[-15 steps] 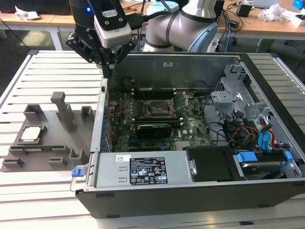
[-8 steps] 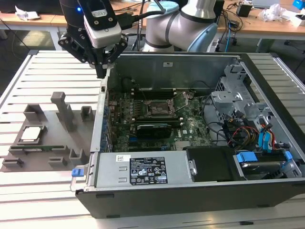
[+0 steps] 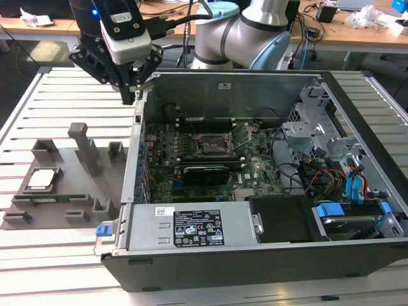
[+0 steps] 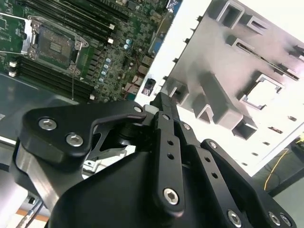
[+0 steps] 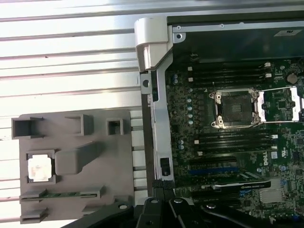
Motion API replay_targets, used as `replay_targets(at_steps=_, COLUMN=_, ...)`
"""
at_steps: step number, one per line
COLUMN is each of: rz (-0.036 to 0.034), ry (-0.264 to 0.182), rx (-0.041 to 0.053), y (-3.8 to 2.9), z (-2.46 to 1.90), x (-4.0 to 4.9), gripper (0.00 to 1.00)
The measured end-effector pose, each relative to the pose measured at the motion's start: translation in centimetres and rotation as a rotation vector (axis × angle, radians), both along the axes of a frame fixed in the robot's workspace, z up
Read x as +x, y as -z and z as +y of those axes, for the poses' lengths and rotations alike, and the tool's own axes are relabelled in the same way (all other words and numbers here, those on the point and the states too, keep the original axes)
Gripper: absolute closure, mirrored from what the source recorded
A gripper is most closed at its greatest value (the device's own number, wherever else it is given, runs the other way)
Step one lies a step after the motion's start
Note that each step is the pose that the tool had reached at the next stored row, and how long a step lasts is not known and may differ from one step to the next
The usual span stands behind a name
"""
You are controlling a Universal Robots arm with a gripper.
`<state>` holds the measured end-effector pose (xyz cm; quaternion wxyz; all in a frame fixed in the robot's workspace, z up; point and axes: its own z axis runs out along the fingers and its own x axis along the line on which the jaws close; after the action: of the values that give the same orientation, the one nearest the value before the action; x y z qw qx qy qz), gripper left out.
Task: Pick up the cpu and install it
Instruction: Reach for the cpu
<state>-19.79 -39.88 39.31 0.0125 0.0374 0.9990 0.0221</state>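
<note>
The cpu (image 3: 40,179) is a small silvery square lying flat in a pocket of the grey fixture plate (image 3: 64,191), at the exterior view's left, outside the case. Both wrist views show the cpu (image 5: 39,168) (image 4: 264,91) in that pocket. My gripper (image 3: 132,94) hangs high over the back left corner of the open computer case (image 3: 255,242), well away from the cpu. Its black fingers meet at the tip (image 4: 163,100), shut and holding nothing. On the green motherboard the socket (image 3: 210,145) (image 5: 235,109) (image 4: 53,44) lies uncovered, its metal frame swung open.
The fixture plate carries upright grey blocks (image 3: 84,146) and a memory stick in a slot (image 5: 59,194). The case's tall left wall (image 3: 135,159) stands between the fixture and the motherboard. A graphics card (image 3: 205,172), cables and drive bays (image 3: 331,166) crowd the case.
</note>
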Motion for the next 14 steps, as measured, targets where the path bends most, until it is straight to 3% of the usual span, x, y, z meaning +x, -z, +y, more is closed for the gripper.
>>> replay_targets(at_steps=14, rz=0.0, ry=0.0, rx=0.0, y=0.01, z=0.0, x=-2.96, gripper=0.89)
